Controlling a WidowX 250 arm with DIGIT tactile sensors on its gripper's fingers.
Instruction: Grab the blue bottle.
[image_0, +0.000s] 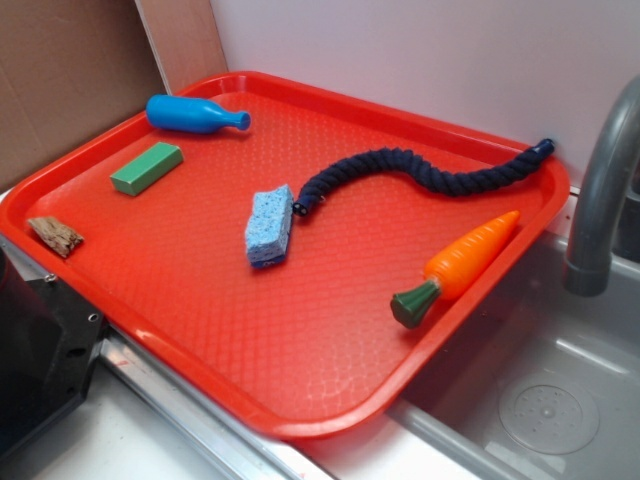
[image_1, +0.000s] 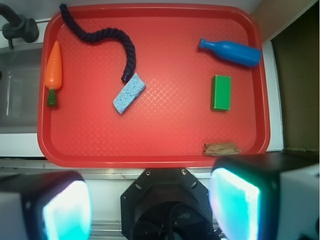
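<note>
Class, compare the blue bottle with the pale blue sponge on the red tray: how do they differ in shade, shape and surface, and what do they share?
The blue bottle is bright, saturated blue; the sponge is pale blue. The bottle has a rounded body tapering to a narrow neck; the sponge is a flat-sided rectangular block. The bottle looks smooth and glossy; the sponge looks rough and porous. Both lie on the red tray, untouched, and each sits apart from the green block.
</note>
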